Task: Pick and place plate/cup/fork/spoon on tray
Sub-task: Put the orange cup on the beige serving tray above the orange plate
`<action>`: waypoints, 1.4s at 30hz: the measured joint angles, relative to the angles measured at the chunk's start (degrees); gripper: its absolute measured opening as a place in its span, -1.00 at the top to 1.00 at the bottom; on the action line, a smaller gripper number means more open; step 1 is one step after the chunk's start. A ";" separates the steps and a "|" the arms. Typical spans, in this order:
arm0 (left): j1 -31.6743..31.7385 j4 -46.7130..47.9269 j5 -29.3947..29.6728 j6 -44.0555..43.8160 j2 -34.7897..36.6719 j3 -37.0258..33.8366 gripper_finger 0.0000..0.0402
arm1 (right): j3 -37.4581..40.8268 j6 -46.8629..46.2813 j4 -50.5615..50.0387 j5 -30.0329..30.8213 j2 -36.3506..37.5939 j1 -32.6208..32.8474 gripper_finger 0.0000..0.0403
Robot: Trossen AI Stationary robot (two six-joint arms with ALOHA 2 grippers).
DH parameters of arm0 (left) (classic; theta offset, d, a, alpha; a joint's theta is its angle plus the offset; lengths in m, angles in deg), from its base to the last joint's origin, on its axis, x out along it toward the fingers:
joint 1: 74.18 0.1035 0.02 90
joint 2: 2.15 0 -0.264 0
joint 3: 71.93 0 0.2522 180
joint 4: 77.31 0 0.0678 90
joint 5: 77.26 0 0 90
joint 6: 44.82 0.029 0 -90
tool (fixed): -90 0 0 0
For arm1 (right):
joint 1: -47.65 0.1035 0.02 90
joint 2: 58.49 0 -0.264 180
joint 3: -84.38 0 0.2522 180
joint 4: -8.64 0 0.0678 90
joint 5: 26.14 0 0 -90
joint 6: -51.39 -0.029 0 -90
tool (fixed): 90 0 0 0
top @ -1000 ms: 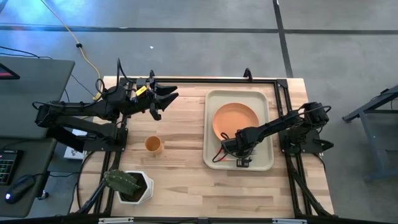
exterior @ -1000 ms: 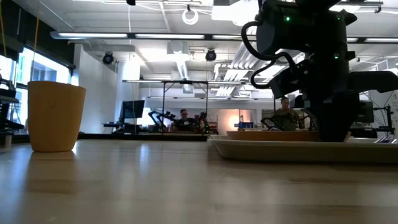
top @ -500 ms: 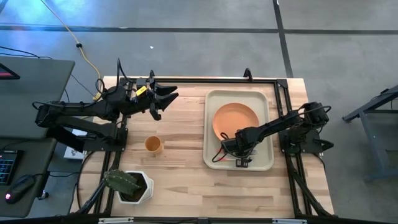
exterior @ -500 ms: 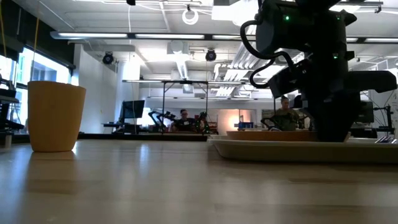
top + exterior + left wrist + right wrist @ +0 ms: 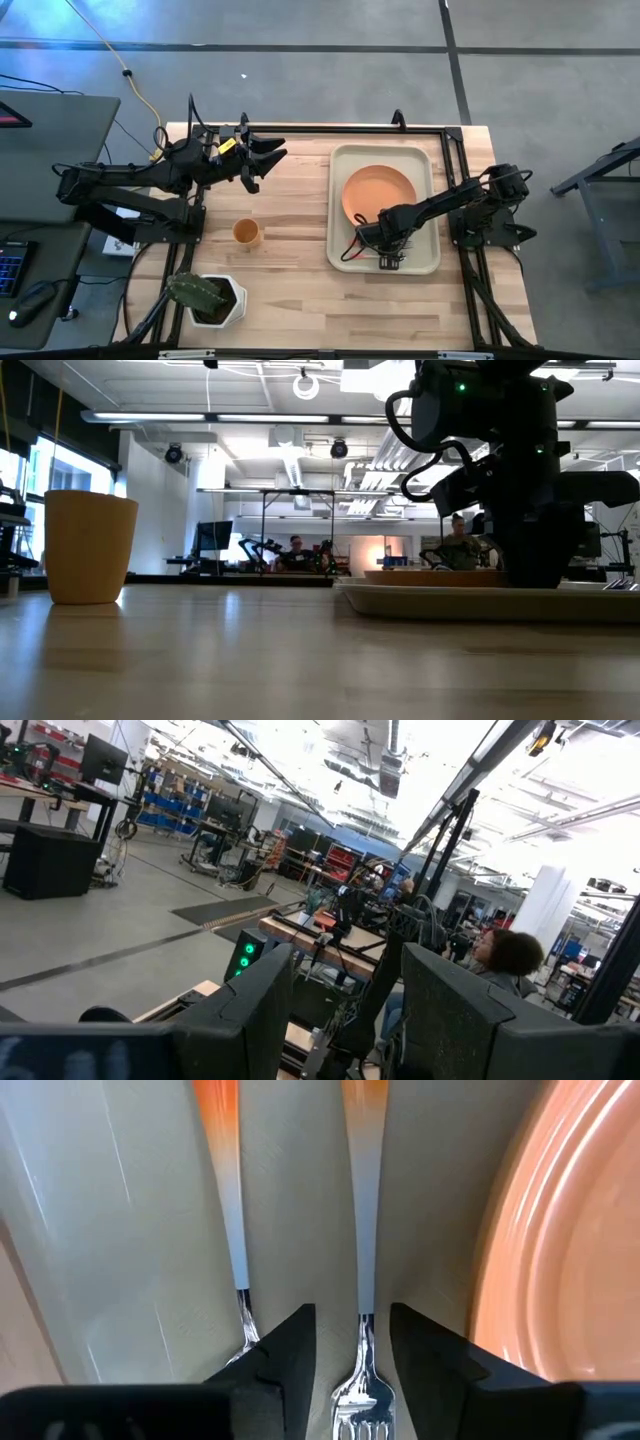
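Carefully lift the open right tool straight off the fork, sparing the spoon at nine o'clock.

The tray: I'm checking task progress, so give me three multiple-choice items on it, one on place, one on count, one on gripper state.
1. Where is the cup?
A. on the tray
B. on the table, off the tray
C. on the plate

2. How many utensils lie beside the plate?
A. none
B. one
C. two

3. The right gripper is
A. open astride the fork
B. shut on the cup
C. shut on the plate

B: the cup stands left of the tray. C: the fork and spoon lie side by side. A: fingers flank the fork.
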 joint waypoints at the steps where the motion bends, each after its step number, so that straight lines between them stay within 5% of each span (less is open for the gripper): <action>1: -0.02 0.00 0.00 0.00 -0.02 0.00 0.11 | 0.00 0.00 0.00 0.00 0.00 0.00 0.39; 11: -0.01 0.02 0.00 0.02 -0.02 0.00 0.11 | -0.02 -0.78 -0.18 -0.65 5.68 0.11 0.39; 20: -0.02 0.04 0.00 0.02 -0.02 0.00 0.11 | -0.02 -5.94 -3.71 -1.90 21.70 0.11 0.40; 27: -0.04 0.07 0.00 3.24 -0.01 0.00 0.11 | -0.02 -21.45 -3.34 18.01 41.42 1.24 0.40; 34: -0.04 0.09 0.00 4.96 -0.01 0.00 0.11 | -0.02 -23.46 2.69 43.21 55.39 6.63 0.40; 42: -0.06 0.13 0.00 4.58 -0.01 0.00 0.11 | -0.01 -11.03 15.28 46.58 56.98 7.92 0.40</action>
